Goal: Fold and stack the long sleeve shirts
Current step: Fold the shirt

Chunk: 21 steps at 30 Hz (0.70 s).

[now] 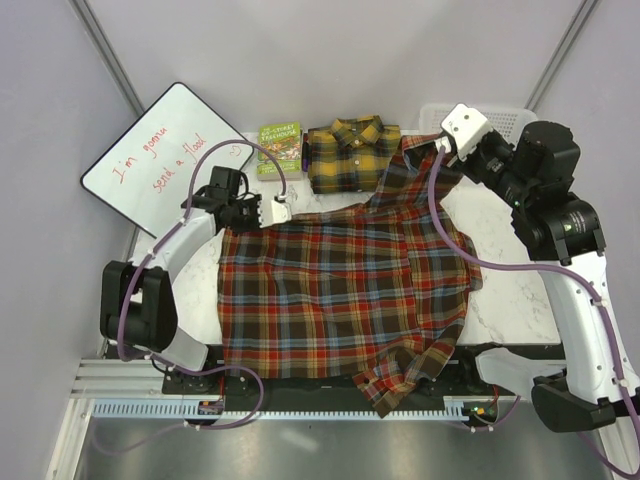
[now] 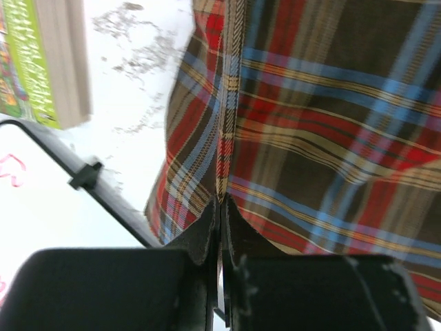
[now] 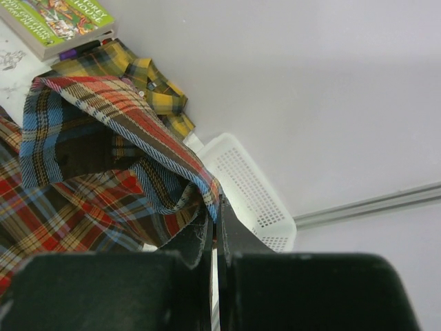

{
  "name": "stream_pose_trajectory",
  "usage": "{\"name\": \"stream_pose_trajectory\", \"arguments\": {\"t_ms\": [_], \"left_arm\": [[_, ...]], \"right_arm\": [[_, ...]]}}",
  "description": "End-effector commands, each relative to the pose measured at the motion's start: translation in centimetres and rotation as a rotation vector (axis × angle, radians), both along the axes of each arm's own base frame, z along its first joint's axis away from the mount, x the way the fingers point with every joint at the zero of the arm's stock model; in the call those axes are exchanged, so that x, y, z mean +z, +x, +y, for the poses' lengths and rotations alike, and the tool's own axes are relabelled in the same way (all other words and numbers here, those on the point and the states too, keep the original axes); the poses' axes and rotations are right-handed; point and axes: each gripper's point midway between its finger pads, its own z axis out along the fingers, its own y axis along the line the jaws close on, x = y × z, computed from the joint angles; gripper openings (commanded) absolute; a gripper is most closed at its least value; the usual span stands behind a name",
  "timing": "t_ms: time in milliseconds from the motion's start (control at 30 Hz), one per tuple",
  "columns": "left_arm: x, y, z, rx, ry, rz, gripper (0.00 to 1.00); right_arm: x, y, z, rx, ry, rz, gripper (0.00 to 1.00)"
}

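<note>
The red-brown plaid long sleeve shirt [image 1: 340,290] lies spread over the white table, one sleeve hanging off the near edge. My left gripper [image 1: 285,212] is shut on its far left edge; the wrist view shows a hem seam of this shirt [image 2: 310,103] pinched between the fingertips of that gripper [image 2: 222,201]. My right gripper [image 1: 440,146] is shut on the far right corner and holds it raised, the cloth [image 3: 89,138] draping from the gripper [image 3: 215,200]. The yellow and black shirt [image 1: 350,155] lies folded at the back, and that shirt [image 3: 148,86] also shows past the raised cloth.
A small green book [image 1: 280,150] sits left of the yellow shirt. A whiteboard [image 1: 165,155] with red writing leans at the back left. A white perforated basket [image 1: 480,110] stands at the back right, behind my right gripper. Grey walls close in the table.
</note>
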Motion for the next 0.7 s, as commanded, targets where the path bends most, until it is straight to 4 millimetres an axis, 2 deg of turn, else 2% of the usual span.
{"name": "stream_pose_trajectory", "arguments": {"t_ms": [0,200,400,500,600,667], "left_arm": [[-0.1,-3.2,0.1,0.035,-0.006,0.079,0.03],[-1.4,-5.2,-0.7,0.046,-0.008,0.165,0.07],[-4.1,-6.5,-1.5,0.065,-0.002,0.266,0.1],[-5.4,-7.0,-1.3,0.076,0.009,0.31,0.17],[-5.2,-8.3,-1.8,0.054,-0.018,0.356,0.27],[-4.4,-9.2,-2.4,0.034,-0.054,0.377,0.29]], "right_arm": [[0.0,-2.1,-0.2,0.024,-0.009,0.002,0.0],[-1.1,-4.3,-0.6,0.038,-0.024,0.026,0.0],[-2.2,-5.9,-0.6,0.057,-0.023,0.063,0.01],[-3.2,-7.0,0.0,0.099,-0.011,0.106,0.02],[-4.9,-8.4,0.8,0.155,-0.004,0.171,0.03],[-6.1,-9.4,1.0,0.181,-0.003,0.215,0.03]]}}
